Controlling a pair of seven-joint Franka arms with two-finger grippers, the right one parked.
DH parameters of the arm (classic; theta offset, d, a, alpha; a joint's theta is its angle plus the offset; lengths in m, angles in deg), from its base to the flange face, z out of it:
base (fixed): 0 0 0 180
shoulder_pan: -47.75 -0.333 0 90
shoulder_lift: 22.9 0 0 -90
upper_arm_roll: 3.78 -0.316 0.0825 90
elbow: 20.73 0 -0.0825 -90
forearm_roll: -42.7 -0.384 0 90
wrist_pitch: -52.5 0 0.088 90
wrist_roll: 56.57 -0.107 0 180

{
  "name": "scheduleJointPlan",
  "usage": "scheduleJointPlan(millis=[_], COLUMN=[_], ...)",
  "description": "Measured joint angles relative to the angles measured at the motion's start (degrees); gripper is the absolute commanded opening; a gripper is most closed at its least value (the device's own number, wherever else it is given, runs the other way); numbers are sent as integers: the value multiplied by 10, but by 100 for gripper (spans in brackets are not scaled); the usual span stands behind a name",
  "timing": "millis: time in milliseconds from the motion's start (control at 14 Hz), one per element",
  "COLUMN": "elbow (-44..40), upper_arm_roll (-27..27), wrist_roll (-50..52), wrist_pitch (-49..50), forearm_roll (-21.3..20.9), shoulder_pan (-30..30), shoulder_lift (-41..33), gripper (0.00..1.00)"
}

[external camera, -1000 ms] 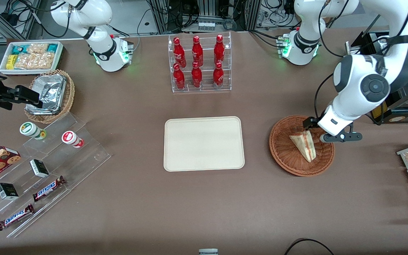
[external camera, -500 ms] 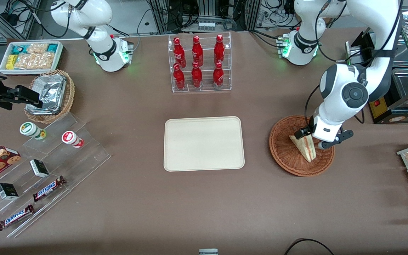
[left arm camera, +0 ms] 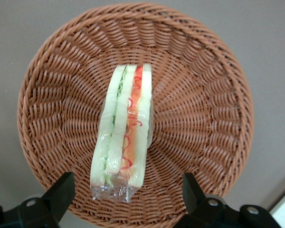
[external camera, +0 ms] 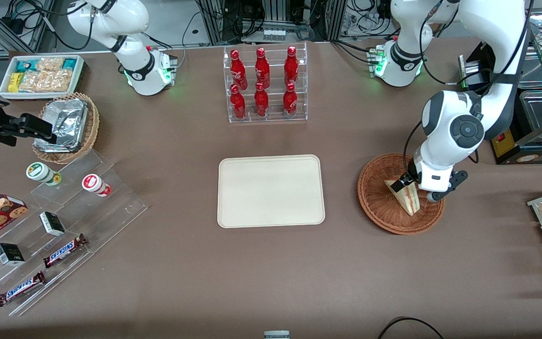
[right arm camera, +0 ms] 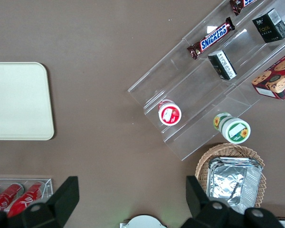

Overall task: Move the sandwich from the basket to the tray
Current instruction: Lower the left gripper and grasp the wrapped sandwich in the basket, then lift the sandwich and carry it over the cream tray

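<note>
Fingers of our gripper are standing wide apart, one on each side of the sandwich, and they are not touching it yet. We are hanging right over the basket, with nothing in our grip.

Our sandwich is sitting in the middle of the basket, standing up on its edge, so we are looking at the stripes of red, orange and green between the white bread. It is wearing a thin, shiny, see-through wrap.

In the front view, our gripper is sitting low over the sandwich in the basket. The tray is lying flat in the middle of the table, well apart from the basket, and it has nothing on it.

We are thinking the sandwich is light and soft, so it will squash if we squeeze too hard. The wrap looks slippery, so it may slide out if we squeeze too softly. We are thinking the best place to hold it is on the two flat bread sides, near the middle, with a gentle and even pinch. Since it is standing on a thin edge, a bump from one finger could tip it over.
</note>
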Motion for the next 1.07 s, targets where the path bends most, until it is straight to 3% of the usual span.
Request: scheduleJointPlan(millis=[286, 357, 429, 500, 571, 1071], elbow=[0, 0, 0, 0, 0, -3], upper_arm_roll=[-1, -1, -2, -2, -3, -4], wrist_roll=[1, 1, 1, 1, 1, -7], wrist_pitch=[-1, -2, -2, -2, -3, 2], forearm_roll=[0, 0, 0, 0, -1, -16], shoulder_pan=[0, 0, 0, 0, 0, 0], shoulder_lift=[23, 28, 31, 34, 36, 34], gripper=[100, 93, 68, 30, 0, 0])
